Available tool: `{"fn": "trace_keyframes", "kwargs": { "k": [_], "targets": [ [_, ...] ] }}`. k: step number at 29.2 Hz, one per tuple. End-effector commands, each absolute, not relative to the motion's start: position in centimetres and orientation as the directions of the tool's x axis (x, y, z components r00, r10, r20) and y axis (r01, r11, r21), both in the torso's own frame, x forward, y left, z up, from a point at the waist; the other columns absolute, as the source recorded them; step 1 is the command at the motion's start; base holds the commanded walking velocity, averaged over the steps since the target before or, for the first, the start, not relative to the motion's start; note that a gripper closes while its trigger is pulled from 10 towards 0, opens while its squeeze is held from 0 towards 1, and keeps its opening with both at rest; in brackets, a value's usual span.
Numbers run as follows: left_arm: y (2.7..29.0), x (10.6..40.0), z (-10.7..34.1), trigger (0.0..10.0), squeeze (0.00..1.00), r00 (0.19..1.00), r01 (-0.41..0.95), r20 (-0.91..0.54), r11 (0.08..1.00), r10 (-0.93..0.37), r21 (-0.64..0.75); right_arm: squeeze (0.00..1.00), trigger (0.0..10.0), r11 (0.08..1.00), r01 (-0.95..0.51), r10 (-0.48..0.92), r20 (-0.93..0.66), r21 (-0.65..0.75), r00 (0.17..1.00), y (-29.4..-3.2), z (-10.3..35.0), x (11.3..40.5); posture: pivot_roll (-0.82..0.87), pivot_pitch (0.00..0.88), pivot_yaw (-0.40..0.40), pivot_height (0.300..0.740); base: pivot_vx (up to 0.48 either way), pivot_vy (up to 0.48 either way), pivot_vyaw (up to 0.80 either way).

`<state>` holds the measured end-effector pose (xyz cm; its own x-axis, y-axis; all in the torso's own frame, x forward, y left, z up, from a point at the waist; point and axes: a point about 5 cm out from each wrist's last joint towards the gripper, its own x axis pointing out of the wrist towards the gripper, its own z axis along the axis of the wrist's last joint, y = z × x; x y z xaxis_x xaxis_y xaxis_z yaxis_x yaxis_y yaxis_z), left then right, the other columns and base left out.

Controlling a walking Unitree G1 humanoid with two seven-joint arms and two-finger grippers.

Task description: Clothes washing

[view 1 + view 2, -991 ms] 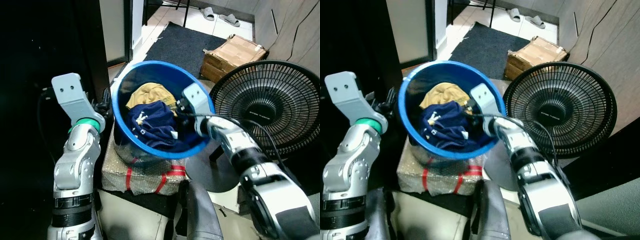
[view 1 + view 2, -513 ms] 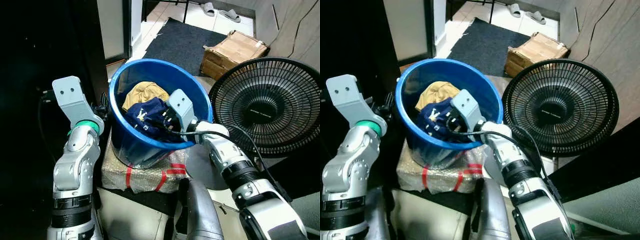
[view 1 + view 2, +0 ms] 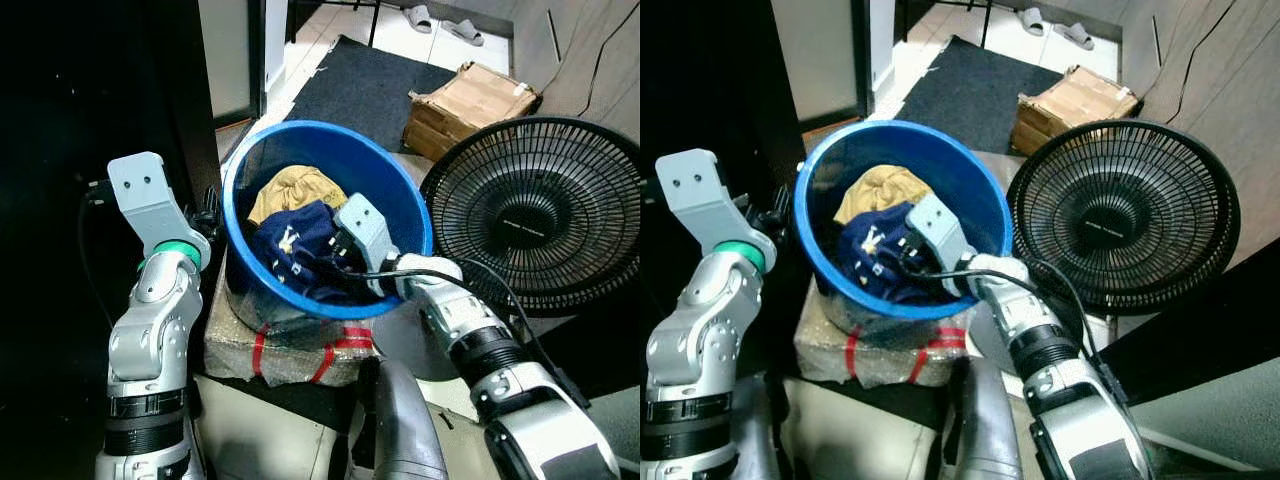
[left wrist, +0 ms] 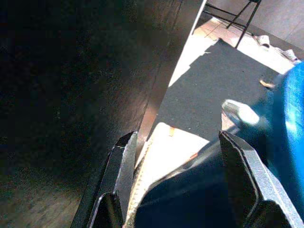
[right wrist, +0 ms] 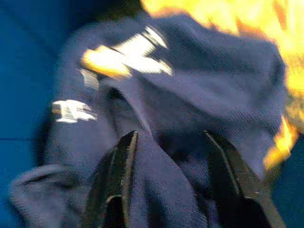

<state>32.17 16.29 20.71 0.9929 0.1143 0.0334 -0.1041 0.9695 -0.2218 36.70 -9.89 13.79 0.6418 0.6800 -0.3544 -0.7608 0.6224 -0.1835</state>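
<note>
A blue plastic basin (image 3: 412,192) holds a navy garment (image 3: 292,245) with white print and a tan garment (image 3: 296,187) behind it. My right gripper (image 5: 168,137) reaches over the basin's near right rim into the basin. It stands open, one finger (image 5: 124,156) on each side of a fold of the navy garment (image 5: 190,85), right against the cloth. The tan garment (image 5: 247,19) lies just past it. My left gripper (image 4: 176,137) is open and empty, held beside the basin's left wall next to a dark cabinet.
The basin rests on a wrapped box with red tape (image 3: 285,340). A black floor fan (image 3: 530,215) stands close on the right. Behind are a cardboard box (image 3: 470,100), a dark mat (image 3: 360,85) and slippers (image 3: 440,20). The dark cabinet (image 3: 90,90) blocks the left.
My right gripper has moved a little left and nearer inside the basin, over the navy garment. The basin has rocked a little. The left arm has stayed put.
</note>
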Motion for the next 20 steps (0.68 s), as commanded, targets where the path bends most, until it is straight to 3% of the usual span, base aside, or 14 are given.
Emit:
{"fn": "trace_keyframes", "kwargs": {
  "k": [1, 6, 11, 13, 14, 16, 18, 20],
  "targets": [
    [16.0, 32.0, 20.3, 10.0, 0.00, 0.995, -0.094, 0.015, 0.971, 0.099, -0.221, 1.00, 10.0, 0.624, -0.773, 0.671, -0.428, -0.115, 0.605, -10.3, 11.8, 36.0, 0.07, 0.154, -0.083, 0.371, 0.000, 0.000, 0.00],
    [15.4, 31.9, 20.4, 10.0, 0.00, 0.999, -0.041, 0.016, 0.973, 0.046, -0.225, 1.00, 10.0, 0.603, -0.795, 0.719, -0.382, -0.074, 0.581, -10.1, 12.8, 36.0, 0.06, 0.152, -0.083, 0.371, 0.000, 0.000, 0.00],
    [13.4, 31.8, 21.0, 10.0, 0.00, 0.990, 0.139, 0.035, 0.917, -0.136, -0.374, 1.00, 10.0, 0.616, -0.785, 0.722, -0.349, -0.067, 0.597, -10.0, 13.5, 36.3, 0.06, 0.151, -0.082, 0.371, 0.000, 0.000, 0.00],
    [13.3, 32.1, 21.9, 10.0, 0.00, 0.988, 0.149, 0.085, 0.926, -0.128, -0.347, 1.00, 10.0, 0.616, -0.785, 0.724, -0.348, -0.066, 0.596, -9.9, 13.4, 36.2, 0.06, 0.153, -0.084, 0.371, 0.000, 0.000, 0.00],
    [13.2, 32.5, 23.1, 10.0, 0.00, 0.982, 0.143, 0.157, 0.956, -0.105, -0.257, 1.00, 10.0, 0.613, -0.787, 0.726, -0.346, -0.065, 0.594, -9.7, 13.3, 36.1, 0.06, 0.153, -0.084, 0.371, 0.000, 0.000, 0.00],
    [13.2, 32.5, 23.1, 10.0, 0.00, 0.982, 0.143, 0.157, 0.956, -0.105, -0.257, 1.00, 10.0, 0.613, -0.787, 0.726, -0.346, -0.065, 0.594, -9.7, 13.3, 36.1, 0.06, 0.153, -0.084, 0.371, 0.000, 0.000, 0.00],
    [12.4, 32.9, 25.5, 10.0, 0.00, 0.952, 0.142, 0.288, 0.983, -0.104, -0.116, 1.00, 10.0, 0.608, -0.791, 0.729, -0.348, -0.067, 0.590, -9.5, 13.1, 35.9, 0.06, 0.152, -0.082, 0.371, 0.000, 0.000, 0.00],
    [12.1, 33.0, 26.2, 10.0, 0.00, 0.940, 0.148, 0.322, 0.985, -0.113, -0.085, 1.00, 10.0, 0.607, -0.792, 0.729, -0.348, -0.068, 0.589, -9.4, 13.1, 35.9, 0.06, 0.152, -0.081, 0.371, 0.000, 0.000, 0.00]
  ]
}}
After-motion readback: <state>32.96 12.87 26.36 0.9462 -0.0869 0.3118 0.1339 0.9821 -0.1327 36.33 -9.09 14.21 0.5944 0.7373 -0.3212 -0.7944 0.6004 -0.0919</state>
